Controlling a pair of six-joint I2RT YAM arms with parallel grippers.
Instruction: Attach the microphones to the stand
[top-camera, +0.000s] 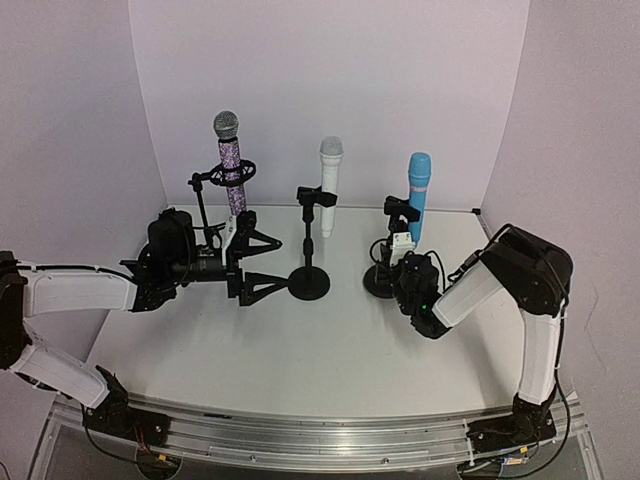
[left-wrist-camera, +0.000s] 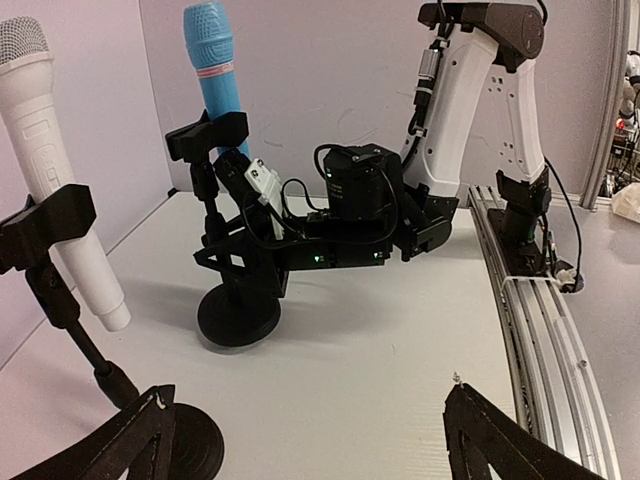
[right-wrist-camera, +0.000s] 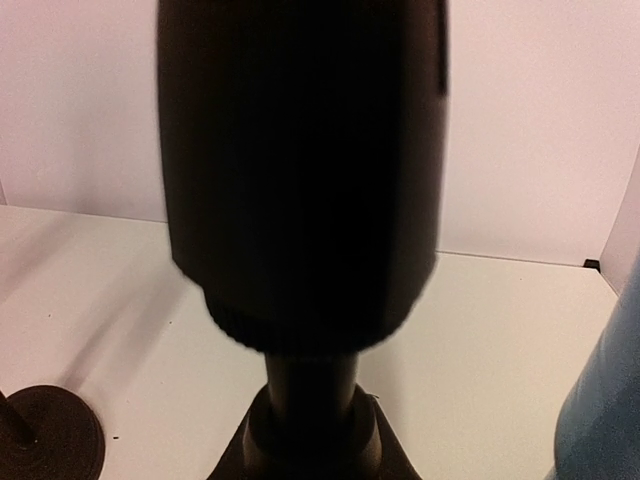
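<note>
Three black stands each hold a microphone upright in a clip. The purple-glitter microphone (top-camera: 230, 165) is on the left stand, the white microphone (top-camera: 330, 185) on the middle stand (top-camera: 308, 282), the light blue microphone (top-camera: 418, 195) on the right stand (top-camera: 380, 282). My left gripper (top-camera: 263, 263) is open and empty, just left of the middle stand's base. In the left wrist view the white microphone (left-wrist-camera: 45, 160) and blue microphone (left-wrist-camera: 215, 70) show beyond its open fingers (left-wrist-camera: 495, 440). My right gripper (top-camera: 388, 268) is shut on the right stand's pole (right-wrist-camera: 308, 390), just below the clip.
White walls enclose the table at the back and sides. The right arm (left-wrist-camera: 470, 110) stretches across the table's right half. A metal rail (top-camera: 320, 435) runs along the near edge. The middle stand's base (right-wrist-camera: 45, 435) lies left of the gripped pole.
</note>
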